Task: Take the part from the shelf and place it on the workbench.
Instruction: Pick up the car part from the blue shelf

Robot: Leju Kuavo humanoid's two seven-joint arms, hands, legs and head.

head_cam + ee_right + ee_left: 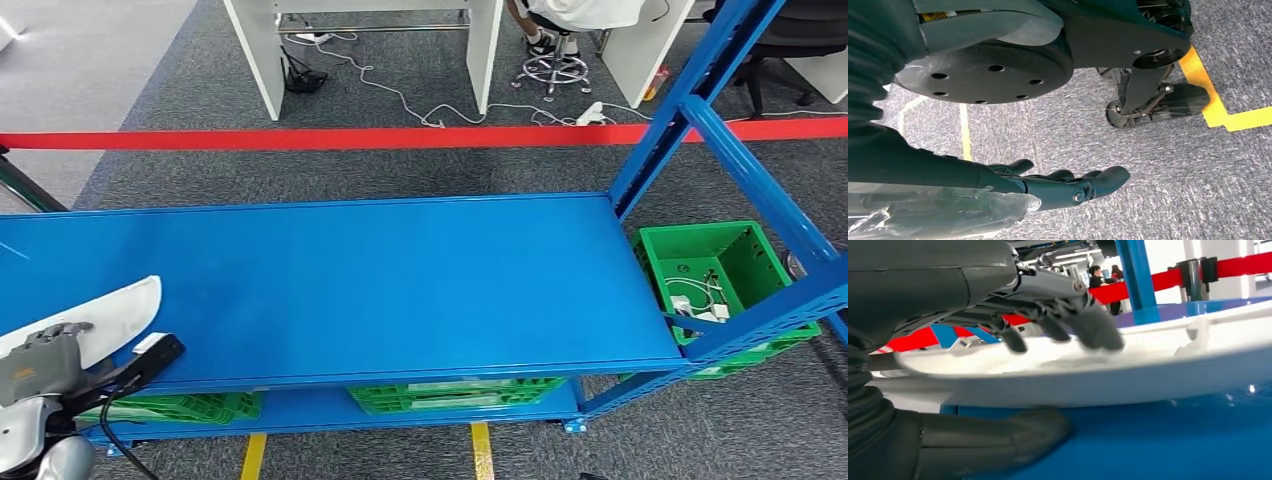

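Note:
The part [105, 312] is a flat white curved plastic piece lying at the near left end of the blue shelf top [400, 275]. My left hand [45, 362] is open around its near end. In the left wrist view the dark fingers [1063, 325] hover over the top of the part [1108, 377] and the thick thumb [993, 440] sits under its rim, just above the blue surface. My right hand [1068, 186] hangs over the grey carpet with its fingers stretched out and nothing in it.
A green crate [745, 262] holding white cables stands at the shelf's right end, behind a blue slanted upright [690, 90]. More green crates [450, 393] sit on the lower shelf. A red barrier tape [400, 137], white desks and a seated person lie beyond.

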